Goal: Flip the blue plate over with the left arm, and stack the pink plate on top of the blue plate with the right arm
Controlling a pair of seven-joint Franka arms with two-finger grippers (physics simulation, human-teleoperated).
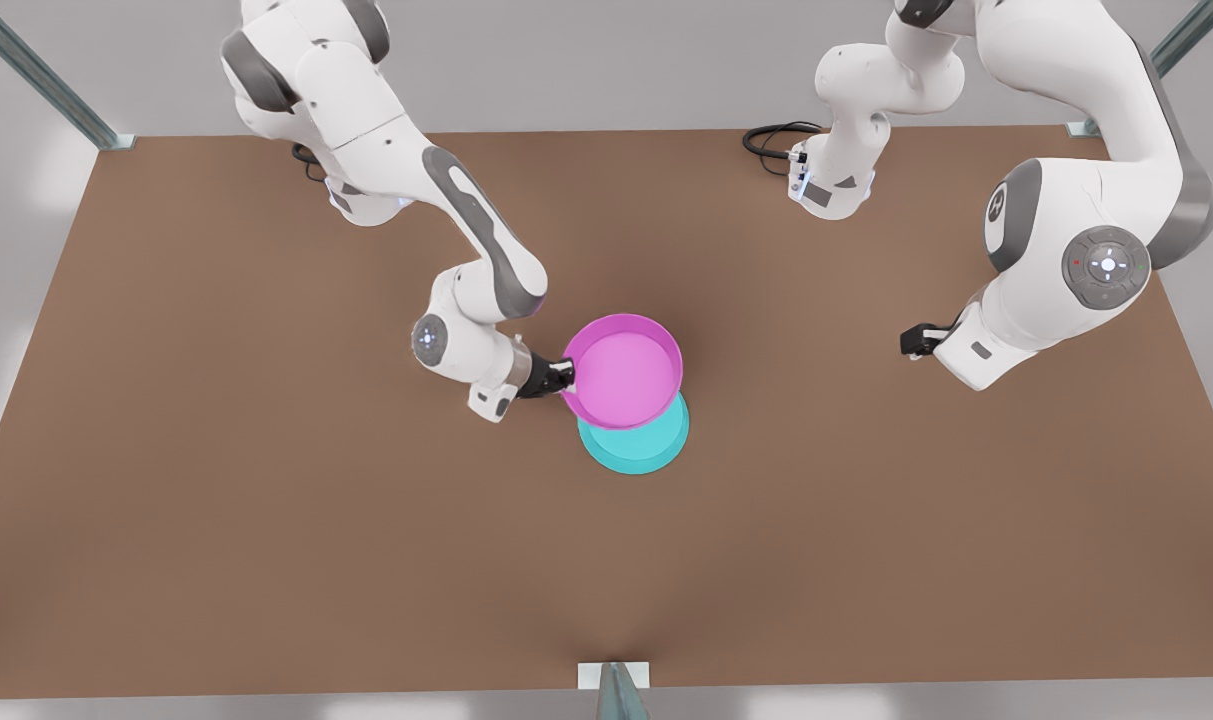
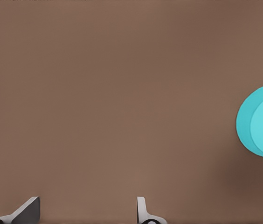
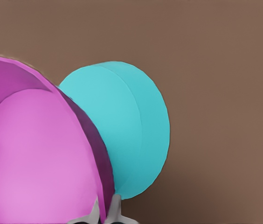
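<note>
Blue plate [image 1: 634,448] lies nearest to the camera, flat on the brown table [image 1: 266,520] close to its middle. It seems to show its plain underside up, so I judge the flip is done and the stacking is the step in hand.

At the right gripper [image 1: 566,378], the fingers [image 3: 116,207] are clamped on the rim of the pink plate [image 1: 626,370], one finger inside the rim and one outside. This plate hangs tilted, its open side up. It covers the far part of the blue plate in the front view. I cannot tell if the two plates touch. The right arm [image 1: 486,260] reaches in from the front view's left.

To do this step well, I think the wrist should first make the pink plate level. Then the plate must come a little nearer, until both circles match. It should go down slowly and be let go only when it rests on the blue plate. A release while tilted could make it slide off.

The left gripper [image 1: 911,342] waits well apart on the front view's right, its fingers [image 2: 141,209] spread with nothing between them.
</note>
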